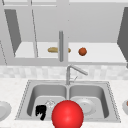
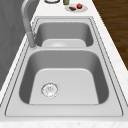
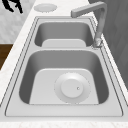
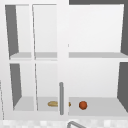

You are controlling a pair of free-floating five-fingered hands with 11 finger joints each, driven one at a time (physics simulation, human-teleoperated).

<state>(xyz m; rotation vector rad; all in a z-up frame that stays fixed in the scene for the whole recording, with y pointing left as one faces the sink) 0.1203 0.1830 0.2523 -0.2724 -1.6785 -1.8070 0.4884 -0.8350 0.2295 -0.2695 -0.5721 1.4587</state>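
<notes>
My left hand (image 1: 41,112) hangs in the air before the left basin's (image 1: 47,96) front edge, fingers loosely spread and pointing down, holding nothing. In the right side view this hand (image 3: 13,5) is out past the counter's front edge, near a white plate (image 3: 45,7) on the counter. A big red ball (image 1: 67,115) sits low in the front view, to the right of the hand, covering part of the sink's front rim. A white plate (image 3: 72,88) lies in the right basin (image 1: 100,93).
The faucet (image 1: 72,71) stands behind the divider, its spout turned toward the right basin. The open wall cabinet holds a bread roll (image 4: 53,103) and an orange ball (image 4: 83,105). A plate with food (image 2: 76,8) and a jar (image 2: 66,2) stand on the right counter.
</notes>
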